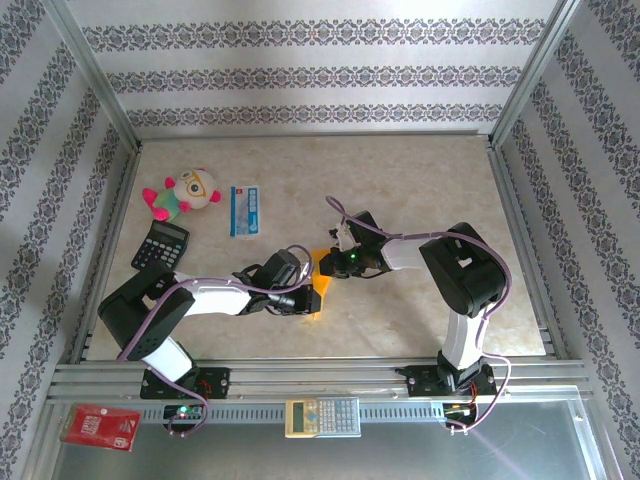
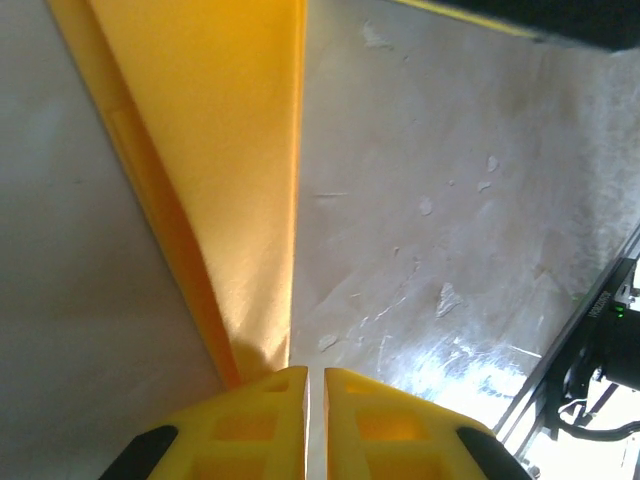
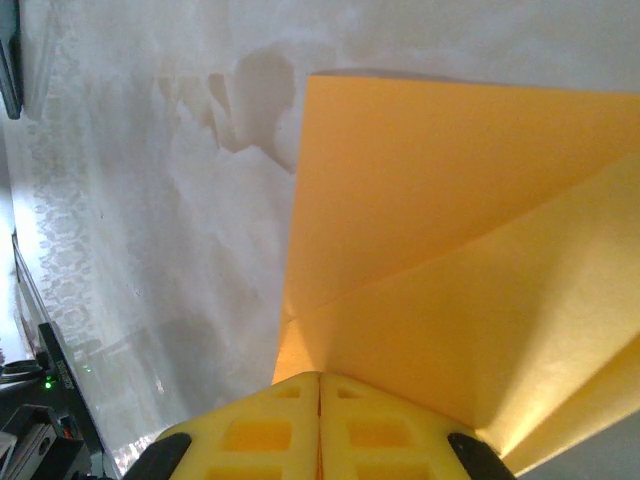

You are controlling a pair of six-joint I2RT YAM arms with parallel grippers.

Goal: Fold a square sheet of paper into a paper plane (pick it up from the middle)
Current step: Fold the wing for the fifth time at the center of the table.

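Beige table, left claw slightly open at folded paper and right claw clamped on it

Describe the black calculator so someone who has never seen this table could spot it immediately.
Look to the left side of the marble-patterned table, where a pink-and-white plush toy lies. Just toward the table's near edge from it sits the black calculator, left of a blue-and-white packet. It is dark with a keypad, unlike the beige calculator on the metal rail out front.
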